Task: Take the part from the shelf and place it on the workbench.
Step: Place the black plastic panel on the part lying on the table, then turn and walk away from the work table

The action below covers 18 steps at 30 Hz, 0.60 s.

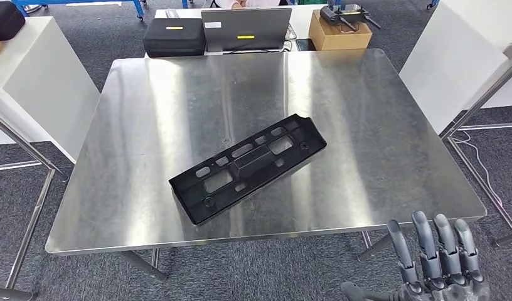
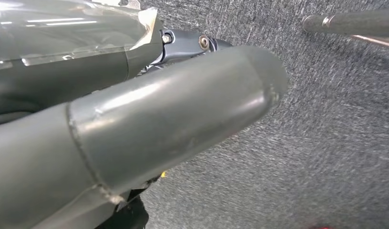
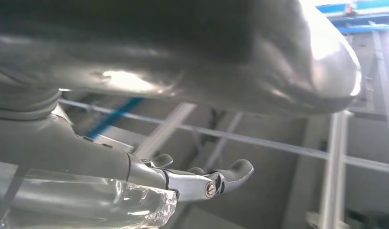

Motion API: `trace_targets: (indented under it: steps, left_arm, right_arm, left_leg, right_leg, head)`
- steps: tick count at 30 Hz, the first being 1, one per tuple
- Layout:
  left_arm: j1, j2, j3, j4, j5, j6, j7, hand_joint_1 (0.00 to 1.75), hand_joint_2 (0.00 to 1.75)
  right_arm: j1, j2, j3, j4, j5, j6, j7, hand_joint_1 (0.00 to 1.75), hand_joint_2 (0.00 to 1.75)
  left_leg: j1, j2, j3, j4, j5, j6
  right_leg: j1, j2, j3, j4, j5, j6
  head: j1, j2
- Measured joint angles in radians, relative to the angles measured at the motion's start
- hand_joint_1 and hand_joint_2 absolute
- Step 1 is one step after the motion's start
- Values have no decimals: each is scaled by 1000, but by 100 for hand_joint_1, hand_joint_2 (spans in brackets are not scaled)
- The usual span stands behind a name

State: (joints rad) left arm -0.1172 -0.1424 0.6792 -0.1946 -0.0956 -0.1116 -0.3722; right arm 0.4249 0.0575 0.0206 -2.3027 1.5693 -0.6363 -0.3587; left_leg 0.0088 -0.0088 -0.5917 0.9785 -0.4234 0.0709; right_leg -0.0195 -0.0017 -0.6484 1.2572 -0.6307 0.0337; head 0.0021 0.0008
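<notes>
From the head view I see the part (image 1: 248,167) lying flat on the steel workbench (image 1: 147,113), a little near of centre and set on a diagonal, its near end toward the left and its far end toward the right. It is a long, black, moulded plastic panel with a raised rim and a row of rectangular and slotted cut-outs along its length; the far end has a stepped corner. Nothing touches it.

My right hand (image 1: 437,260) sits at the near right, just off the bench's near edge and well apart from the part, fingers straight, spread a little and holding nothing. In the right wrist view its thumb (image 3: 259,57) and fingers (image 3: 202,179) stand apart with nothing between them.

My left hand (image 2: 149,124) appears in the left wrist view over grey carpet (image 2: 326,143); I see the thumb close up, but I cannot tell how its fingers lie.

Beyond the far edge stand a black case (image 1: 174,36), a grey laptop (image 1: 246,28) and a cardboard box (image 1: 339,34).
</notes>
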Motion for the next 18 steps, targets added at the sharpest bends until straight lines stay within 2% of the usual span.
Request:
trace_targets:
  steps: [1, 3, 4, 5, 6, 8, 10, 11, 13, 14, 15, 16, 17, 18]
  left_arm:
    - [0, 0, 3, 0, 5, -2, -4, 0, 0]
    - [0, 2, 12, 0, 13, -4, -12, 0, 0]
    - [1, 3, 16, 0, 16, -5, -16, 0, 0]
    - [1, 6, 20, 0, 18, -6, -18, 0, 0]
    - [2, 8, 23, 0, 20, -7, -20, 0, 0]
    - [2, 11, 27, 0, 23, -7, -24, 0, 0]
    - [5, 12, 33, 0, 27, -7, -31, 0, 0]
    - [6, 14, 36, 0, 30, -7, -36, 0, 0]
    - [11, 17, 44, 0, 36, -8, -44, 0, 0]
    - [14, 18, 48, 0, 38, -9, -47, 0, 0]
    - [17, 20, 50, 0, 40, -9, -49, 0, 0]
    - [20, 21, 52, 0, 42, -9, -50, 0, 0]
    - [21, 22, 53, 0, 43, -10, -50, 0, 0]
    - [21, 24, 54, 0, 43, -10, -50, 0, 0]
  right_arm:
    - [12, -8, 1, -5, 0, 0, 23, 0, 0]
    - [24, -25, 4, -14, 0, 0, 57, 0, 0]
    - [28, -32, 7, -17, 1, 0, 67, 0, 0]
    - [31, -36, 10, -20, 1, 0, 73, 0, 0]
    - [33, -40, 13, -22, 1, 0, 76, 0, 0]
    - [36, -46, 19, -24, 2, 0, 83, 0, 0]
    - [36, -55, 32, -24, 2, 0, 100, 0, 0]
    - [36, -61, 40, -24, 2, 0, 113, 0, 0]
    - [36, -76, 56, -24, 2, 0, 142, 0, 0]
    - [36, -85, 65, -23, 2, 0, 156, 0, 0]
    - [36, -93, 73, -22, 2, 0, 169, 0, 0]
    - [36, -101, 80, -21, 2, 0, 178, 0, 0]
    - [36, -108, 86, -20, 2, 0, 183, 0, 0]
    - [35, -114, 91, -20, 2, 0, 186, 0, 0]
  left_leg:
    - [2, 0, 0, 1, -1, -3]
    - [6, -1, 0, 9, -4, -17]
    - [6, -1, 0, 16, -9, -26]
    - [4, -1, 0, 22, -14, -34]
    - [3, 0, 1, 25, -18, -41]
    - [5, 1, 3, 27, -21, -49]
    - [12, 4, -7, 58, -47, -56]
    - [14, 5, -25, 102, -78, -60]
    - [14, 6, -85, 241, -155, -64]
    - [14, 6, -111, 300, -177, -64]
    - [14, 6, -122, 327, -180, -62]
    - [13, 6, -113, 311, -164, -59]
    - [13, 6, -86, 257, -132, -54]
    - [13, 6, -47, 181, -99, -48]
  right_leg:
    - [-5, 0, 14, -30, 18, 12]
    - [-16, -2, 82, -167, 77, 36]
    - [-17, -3, 110, -226, 103, 39]
    - [-17, -4, 126, -260, 118, 35]
    - [-13, -5, 130, -268, 126, 26]
    - [-12, -4, 130, -265, 130, 6]
    - [-14, -4, 134, -265, 135, -8]
    - [-14, -4, 135, -265, 137, -13]
    - [-10, -5, 133, -265, 140, -18]
    - [-8, -5, 131, -264, 140, -19]
    - [-6, -5, 130, -264, 140, -19]
    - [-5, -5, 131, -264, 139, -19]
    - [-4, -5, 132, -264, 139, -20]
    - [-4, -4, 133, -264, 139, -20]
  head:
    - [0, 0]
    - [1, 0]
    - [2, 0]
    - [2, 0]
    - [1, 0]
    - [-1, 0]
    - [-2, 0]
    - [-2, 0]
    - [-3, 0]
    - [-3, 0]
    - [-3, 0]
    - [-3, 0]
    - [-3, 0]
    - [-3, 0]
